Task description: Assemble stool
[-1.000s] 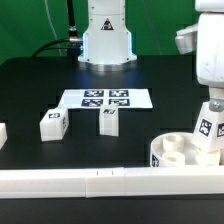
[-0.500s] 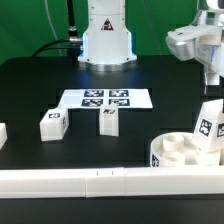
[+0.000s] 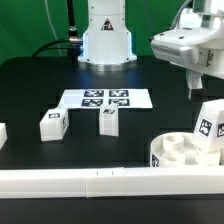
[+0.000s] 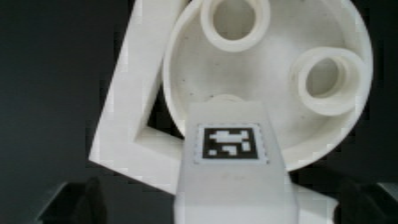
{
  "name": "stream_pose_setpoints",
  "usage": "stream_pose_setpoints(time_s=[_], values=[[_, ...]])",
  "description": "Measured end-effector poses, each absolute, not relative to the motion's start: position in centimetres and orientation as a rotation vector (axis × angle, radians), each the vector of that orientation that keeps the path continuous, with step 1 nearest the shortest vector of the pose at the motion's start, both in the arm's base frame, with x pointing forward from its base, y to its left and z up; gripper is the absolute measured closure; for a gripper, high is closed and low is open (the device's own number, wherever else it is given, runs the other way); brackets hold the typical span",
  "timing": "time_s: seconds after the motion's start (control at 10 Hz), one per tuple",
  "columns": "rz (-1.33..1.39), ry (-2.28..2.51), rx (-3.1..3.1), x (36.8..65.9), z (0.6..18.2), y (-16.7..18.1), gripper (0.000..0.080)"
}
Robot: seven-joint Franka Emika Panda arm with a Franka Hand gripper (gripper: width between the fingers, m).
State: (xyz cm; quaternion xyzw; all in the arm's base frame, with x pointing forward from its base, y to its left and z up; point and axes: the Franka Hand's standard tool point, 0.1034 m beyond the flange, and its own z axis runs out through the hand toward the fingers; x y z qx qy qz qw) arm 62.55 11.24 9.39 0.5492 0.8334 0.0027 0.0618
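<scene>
The round white stool seat (image 3: 175, 150) lies at the front of the exterior view's right, beside the rail. One tagged leg (image 3: 208, 128) stands upright in a socket of it. My gripper (image 3: 207, 85) hangs above that leg, open and empty, clear of its top. In the wrist view the seat (image 4: 249, 85) shows two open sockets, and the leg (image 4: 231, 175) with its tag rises toward the camera between my dark fingers (image 4: 80, 205), which stand wide apart from it. Two loose legs (image 3: 52, 125) (image 3: 109, 120) rest mid-table.
The marker board (image 3: 105, 98) lies flat behind the loose legs. A long white rail (image 3: 90, 180) runs along the front edge. Another white block (image 3: 2, 133) pokes in at the exterior view's left edge. The arm's base (image 3: 107, 40) stands at the back.
The gripper has kept its height above the standing leg and drifted toward the exterior view's left, still open. The leg stays upright in the seat.
</scene>
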Motion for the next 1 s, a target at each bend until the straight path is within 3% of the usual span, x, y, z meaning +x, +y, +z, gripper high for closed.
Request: stream_pose_setpoints(time_s=[0.4,0.5,0.6,0.7,1.0], values=[[-0.009,2.529,1.650,62.40,8.82,10.99,0.0150],[-0.008,2.522,1.662,62.38,8.80,11.09,0.0296],[-0.008,2.518,1.669,62.37,8.78,11.20,0.0296],[-0.008,2.518,1.670,62.37,8.76,11.18,0.0434],[-0.005,2.490,1.710,62.40,8.76,11.01,0.0468]])
